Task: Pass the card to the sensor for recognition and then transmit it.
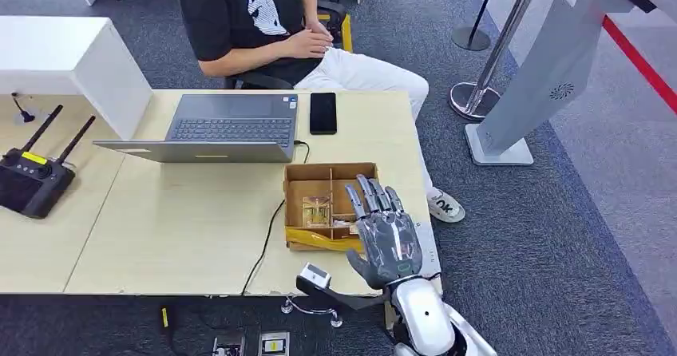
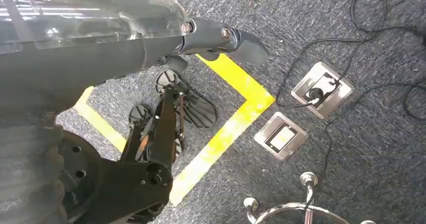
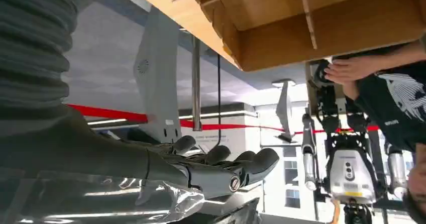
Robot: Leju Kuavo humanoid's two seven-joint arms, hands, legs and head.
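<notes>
My right hand (image 1: pixel 386 232) hovers flat with its fingers spread over the near right corner of a brown cardboard box (image 1: pixel 329 172) with dividers, and it holds nothing. Small card-like items (image 1: pixel 317 211) lie in the box's near compartments. My small white wrist camera (image 1: pixel 314 276) sits on a black bracket fixed to my right arm, just left of my wrist. In the right wrist view the fingers (image 3: pixel 251 163) are extended and apart from the box (image 3: pixel 311 28). My left hand (image 2: pixel 216 38) hangs over the floor, fingers straight and empty.
A grey laptop (image 1: pixel 223 128) and black phone (image 1: pixel 322 112) lie behind the box. A person (image 1: pixel 263 21) sits at the table's far side. A black remote with antennas (image 1: pixel 32 179) rests at the left. A grey kiosk (image 1: pixel 543 77) stands right of the table.
</notes>
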